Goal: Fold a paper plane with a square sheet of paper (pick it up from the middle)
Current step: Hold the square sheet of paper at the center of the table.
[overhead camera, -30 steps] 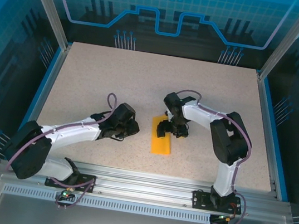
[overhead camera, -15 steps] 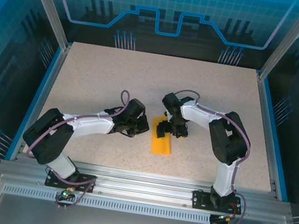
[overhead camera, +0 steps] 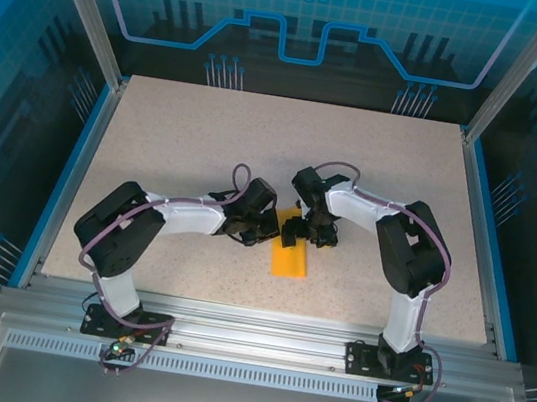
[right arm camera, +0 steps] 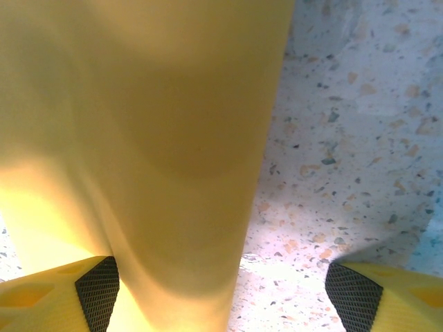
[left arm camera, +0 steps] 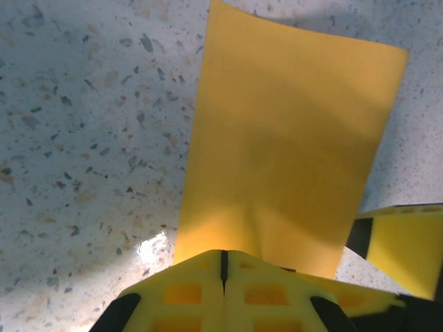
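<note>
The sheet of paper (overhead camera: 290,258) is lying flat on the table (overhead camera: 177,137), near the middle and a bit toward the near edge. It is looking long and thin (most likely folded in half), so it is not looking like a plane yet.

The left gripper (left arm camera: 223,270) is sitting at the paper's left edge with its two fingers squeezed together. It is hard to tell if any paper is caught between them. The right gripper (right arm camera: 214,290) is hanging low over the far part of the paper with its fingers wide apart, gripping nothing.

The robot seems to be pressing the fold down. To do it well, the closed fingers should be pushing down gently and sliding slowly along the fold, so the line gets sharp. Pushing sideways too hard could shove the thin paper away or wrinkle it.
</note>
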Robot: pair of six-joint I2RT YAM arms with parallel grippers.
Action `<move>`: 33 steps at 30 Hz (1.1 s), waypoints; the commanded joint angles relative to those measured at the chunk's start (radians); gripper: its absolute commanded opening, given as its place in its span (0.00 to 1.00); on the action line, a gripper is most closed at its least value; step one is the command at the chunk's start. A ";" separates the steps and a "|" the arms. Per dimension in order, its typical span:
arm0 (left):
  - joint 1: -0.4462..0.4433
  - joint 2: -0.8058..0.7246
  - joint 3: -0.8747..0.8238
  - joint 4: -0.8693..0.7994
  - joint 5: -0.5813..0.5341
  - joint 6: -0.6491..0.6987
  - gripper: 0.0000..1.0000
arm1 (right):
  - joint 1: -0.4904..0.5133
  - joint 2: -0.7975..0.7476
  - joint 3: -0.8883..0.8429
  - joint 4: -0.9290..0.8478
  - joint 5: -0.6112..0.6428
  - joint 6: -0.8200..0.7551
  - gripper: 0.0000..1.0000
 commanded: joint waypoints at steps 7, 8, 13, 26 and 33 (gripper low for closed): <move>-0.015 0.063 0.051 -0.030 0.010 -0.025 0.00 | 0.000 0.094 -0.071 0.076 -0.059 0.008 0.85; -0.016 0.069 0.053 -0.032 0.010 -0.024 0.00 | 0.000 0.093 -0.071 0.076 -0.060 0.008 0.85; -0.018 0.098 0.068 -0.077 -0.007 -0.018 0.00 | 0.000 0.087 -0.071 0.076 -0.063 0.008 0.85; -0.035 0.116 0.063 -0.136 -0.049 0.004 0.00 | -0.029 -0.062 -0.078 0.091 -0.117 0.007 0.86; -0.037 0.131 0.078 -0.150 -0.049 0.022 0.00 | -0.152 -0.321 -0.203 0.212 -0.287 0.030 0.88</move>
